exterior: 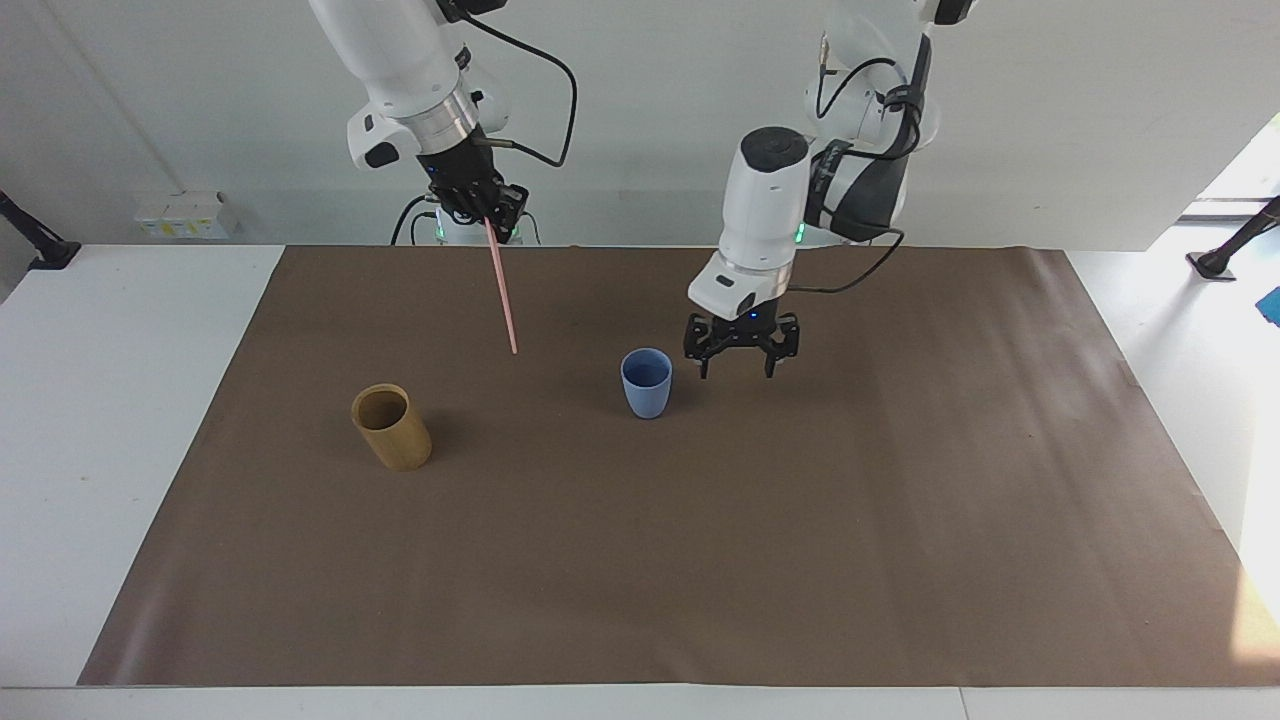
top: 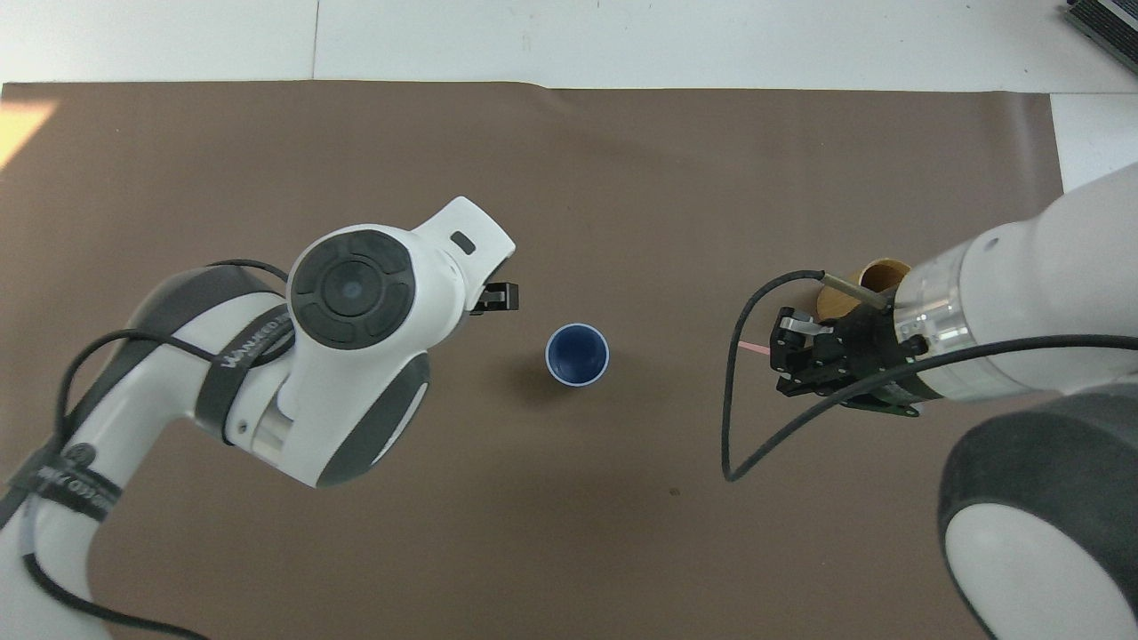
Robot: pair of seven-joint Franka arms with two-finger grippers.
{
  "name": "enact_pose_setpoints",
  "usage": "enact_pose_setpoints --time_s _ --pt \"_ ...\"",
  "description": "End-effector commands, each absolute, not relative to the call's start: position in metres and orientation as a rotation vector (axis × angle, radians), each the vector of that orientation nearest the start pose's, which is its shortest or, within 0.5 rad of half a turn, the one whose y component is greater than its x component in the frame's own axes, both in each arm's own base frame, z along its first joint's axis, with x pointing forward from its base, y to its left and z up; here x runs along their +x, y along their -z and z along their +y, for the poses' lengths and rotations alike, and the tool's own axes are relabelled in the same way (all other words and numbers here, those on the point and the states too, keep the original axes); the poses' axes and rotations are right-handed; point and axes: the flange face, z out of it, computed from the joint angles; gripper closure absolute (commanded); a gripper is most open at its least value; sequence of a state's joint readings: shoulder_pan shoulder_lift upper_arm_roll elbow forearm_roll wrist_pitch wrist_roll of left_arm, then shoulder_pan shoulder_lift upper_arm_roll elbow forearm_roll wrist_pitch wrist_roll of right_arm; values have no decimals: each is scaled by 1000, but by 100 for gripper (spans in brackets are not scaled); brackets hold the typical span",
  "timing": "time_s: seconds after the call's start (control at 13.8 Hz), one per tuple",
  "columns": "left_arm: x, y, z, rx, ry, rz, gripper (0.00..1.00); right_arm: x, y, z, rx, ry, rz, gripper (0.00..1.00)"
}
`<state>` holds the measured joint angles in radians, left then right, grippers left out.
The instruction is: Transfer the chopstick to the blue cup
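The light blue cup (exterior: 647, 382) stands upright and empty on the brown mat (exterior: 700, 560); it also shows in the overhead view (top: 577, 355). My right gripper (exterior: 488, 220) is shut on the top end of the pale pink chopstick (exterior: 502, 290). The stick hangs slanted in the air over the mat between the two cups. In the overhead view only the stick's tip (top: 751, 346) shows past the right gripper (top: 784, 348). My left gripper (exterior: 740, 362) is open and empty, well above the mat beside the blue cup, apart from it.
A tan bamboo-like cup (exterior: 392, 427) stands empty toward the right arm's end of the mat. In the overhead view it (top: 876, 277) is partly covered by my right arm. My left arm's wrist (top: 356, 293) covers most of its gripper there.
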<state>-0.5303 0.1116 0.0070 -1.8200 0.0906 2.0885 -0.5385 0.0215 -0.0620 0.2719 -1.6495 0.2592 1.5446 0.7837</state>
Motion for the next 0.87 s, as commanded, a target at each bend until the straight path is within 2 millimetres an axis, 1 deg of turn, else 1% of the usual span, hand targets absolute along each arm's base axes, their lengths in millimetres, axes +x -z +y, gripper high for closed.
enact_pose_setpoints --time_s 0.0,0.07,0.15,0.22,0.29,0.36,0.44,0.58,0.65,0.73,0.8 --pt "525 -528 -241 -3119 231 65 0 495 -609 234 -2808 -280 801 100" --pt "526 -536 -216 -3103 184 102 0 493 -603 253 -2787 -300 815 100" --pt "525 -544 -199 -3094 163 148 0 492 -599 267 -2778 -304 820 100" --pt "528 -550 -176 -3093 152 160 0 493 -591 279 -2776 -304 807 100" --pt "529 -555 -158 -3106 136 176 0 493 -585 296 -2770 -300 786 100" --pt "533 -555 -135 -3108 108 205 0 493 -575 313 -2760 -301 801 100" --pt "534 -555 -117 -3106 79 231 0 493 -569 324 -2753 -296 807 100" --pt "534 -562 -81 -3106 57 287 0 498 -556 327 -2758 -271 798 100" --pt "532 -571 -65 -3100 27 333 0 497 -547 326 -2762 -263 803 100" --pt "530 -586 -56 -3098 3 348 0 495 -537 328 -2762 -258 804 100" --pt "527 -605 -50 -3097 -12 346 0 490 -527 336 -2768 -248 776 100"
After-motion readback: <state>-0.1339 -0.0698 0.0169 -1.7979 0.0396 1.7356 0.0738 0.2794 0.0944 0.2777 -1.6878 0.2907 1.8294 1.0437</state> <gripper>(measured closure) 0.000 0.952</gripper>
